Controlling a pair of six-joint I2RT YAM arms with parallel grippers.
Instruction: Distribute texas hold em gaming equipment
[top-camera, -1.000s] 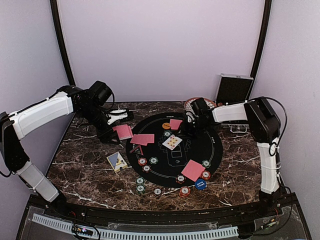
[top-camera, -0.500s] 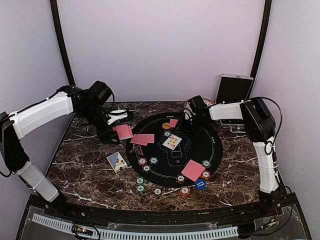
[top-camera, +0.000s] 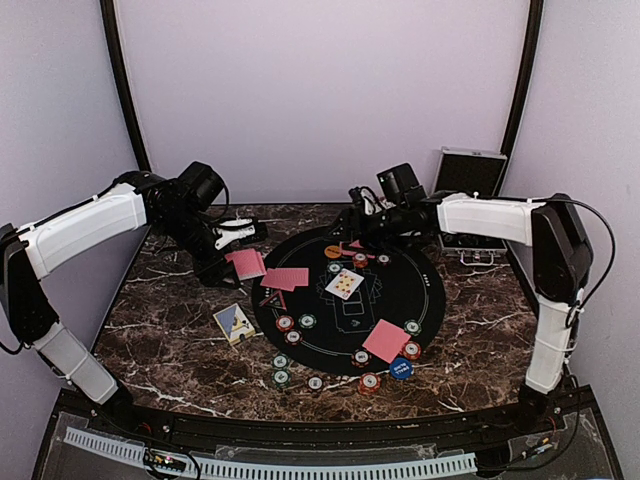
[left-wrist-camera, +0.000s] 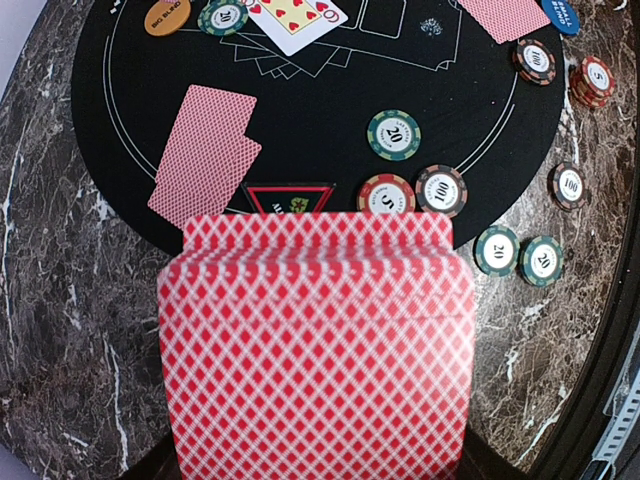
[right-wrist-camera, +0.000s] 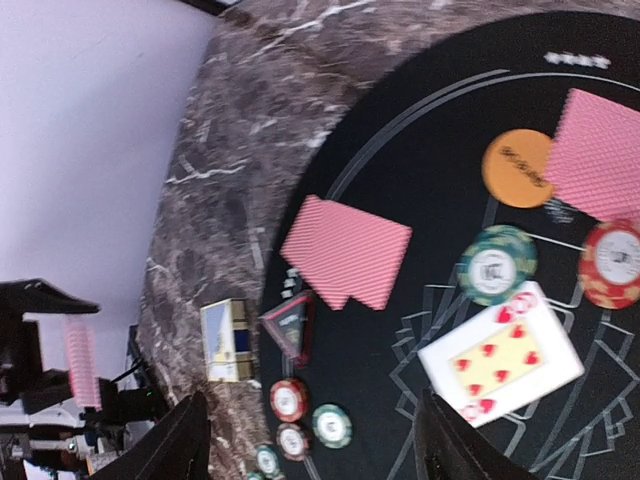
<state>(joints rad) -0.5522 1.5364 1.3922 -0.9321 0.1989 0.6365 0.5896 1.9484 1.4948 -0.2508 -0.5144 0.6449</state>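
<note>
Near chips: red, green and white poker chips (top-camera: 281, 377) and a blue button disc (top-camera: 401, 368) ring the black mat (top-camera: 430, 290) along its lower edge.
Card box (top-camera: 233, 323): on the marble, just left of the mat; contents cannot tell.
Left gripper (top-camera: 238, 265): clenched on the deck (left-wrist-camera: 315, 340), left of centre.
Mat cards: face-down pairs (top-camera: 385, 340), one hearts card (top-camera: 344, 284) face up.
Right gripper (right-wrist-camera: 310, 425): fingers spread, nothing between them, over the mat's far edge.
Aluminium case (top-camera: 468, 178): upper right, propped upright; contents cannot tell.
Left wrist only: chip values and the orange button disc (left-wrist-camera: 167, 15) lettering are legible.
</note>
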